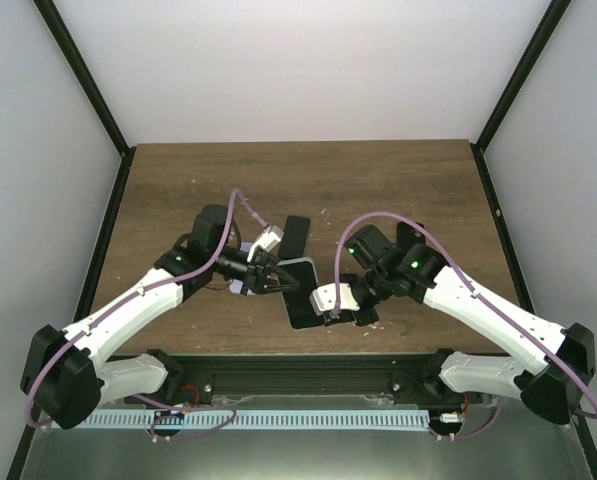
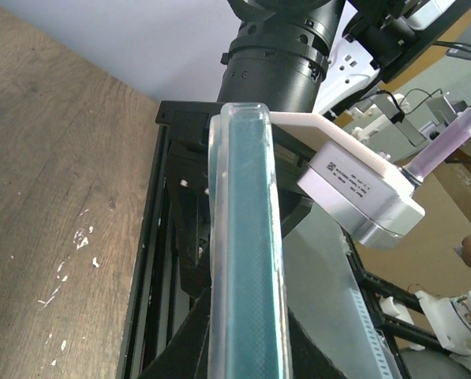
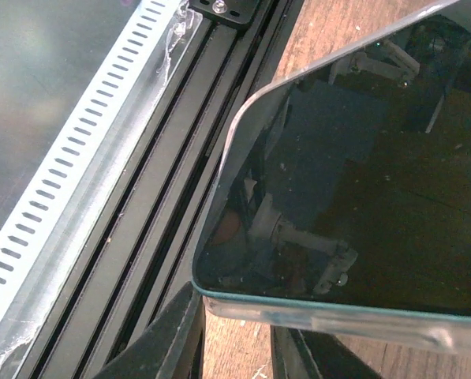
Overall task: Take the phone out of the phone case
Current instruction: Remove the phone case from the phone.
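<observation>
The phone (image 1: 303, 295), dark screen up, hangs tilted well above the wooden table (image 1: 408, 190), still inside its clear phone case (image 2: 216, 237). My left gripper (image 1: 270, 272) is shut on the far end of the cased phone; in the left wrist view the teal phone edge (image 2: 251, 260) runs straight out between the fingers. My right gripper (image 1: 350, 310) sits at the phone's near right corner. In the right wrist view its two fingers (image 3: 164, 339) stand slightly apart below the case rim (image 3: 338, 316), with bare wood showing in the gap.
A flat black object (image 1: 296, 235) lies on the table just beyond the phone. The black frame rail (image 1: 298, 375) runs along the near edge, close under the phone's lower end. White walls enclose the table on three sides.
</observation>
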Controlling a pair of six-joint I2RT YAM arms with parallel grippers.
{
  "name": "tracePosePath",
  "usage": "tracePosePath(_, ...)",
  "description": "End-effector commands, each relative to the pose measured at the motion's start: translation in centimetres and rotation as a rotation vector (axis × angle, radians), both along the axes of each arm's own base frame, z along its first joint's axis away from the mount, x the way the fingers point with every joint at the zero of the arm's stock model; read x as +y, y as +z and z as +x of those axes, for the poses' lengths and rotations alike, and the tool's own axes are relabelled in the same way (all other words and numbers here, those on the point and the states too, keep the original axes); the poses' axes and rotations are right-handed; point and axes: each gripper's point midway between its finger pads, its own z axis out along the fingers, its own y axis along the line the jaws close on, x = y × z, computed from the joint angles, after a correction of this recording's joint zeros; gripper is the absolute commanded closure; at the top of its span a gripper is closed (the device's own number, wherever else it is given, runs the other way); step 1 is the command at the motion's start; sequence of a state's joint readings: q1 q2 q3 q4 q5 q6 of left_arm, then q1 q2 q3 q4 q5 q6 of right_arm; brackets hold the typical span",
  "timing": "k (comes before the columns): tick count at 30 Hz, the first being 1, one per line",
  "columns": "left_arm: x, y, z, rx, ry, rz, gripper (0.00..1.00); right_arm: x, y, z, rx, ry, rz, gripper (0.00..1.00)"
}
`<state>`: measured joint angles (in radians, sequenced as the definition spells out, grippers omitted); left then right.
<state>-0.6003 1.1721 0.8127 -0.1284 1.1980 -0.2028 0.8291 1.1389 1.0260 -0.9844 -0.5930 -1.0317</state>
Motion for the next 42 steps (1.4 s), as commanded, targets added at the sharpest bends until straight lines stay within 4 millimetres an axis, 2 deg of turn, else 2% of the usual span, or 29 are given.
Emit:
tracePosePath(1,-0.3,3.1,-0.3,-0.024,-0.043,-0.069,1.00,3.0,2.9,2.2,-0.158,0.016,0.138,0.77)
tracePosePath(7,-0.2,3.2,-0.6,-0.017,-0.055,-0.075,1.00,3.8,2.5,4.5,-0.194,-0.088,0.157,0.80)
tracePosePath(11,-0.1,3.4,-0.7,-0.021,-0.056,-0.081,1.00,4.2,2.6,7.8,-0.225,-0.219,0.206,0.80)
tracePosePath(16,-0.1,3.4,-0.8,-0.016,-0.064,-0.083,1.00,3.4,3.6,11.9,-0.209,-0.354,0.297,0.80)
tracePosePath(20,-0.1,3.5,-0.9,-0.015,-0.069,-0.089,1.00,2.4,4.1,13.8,-0.136,-0.409,0.362,0.79)
tracePosePath(28,-0.1,3.6,-0.9,-0.015,-0.066,-0.090,1.00,3.5,7.0,12.2,0.081,-0.358,0.458,0.67)
tracePosePath(35,-0.4,3.2,-1.1,-0.016,-0.071,-0.077,1.00,4.1,10.0,11.9,0.193,-0.372,0.517,0.50)
tracePosePath(42,-0.9,2.3,-1.3,-0.018,-0.067,-0.038,1.00,4.5,12.5,11.5,0.268,-0.360,0.556,0.46)
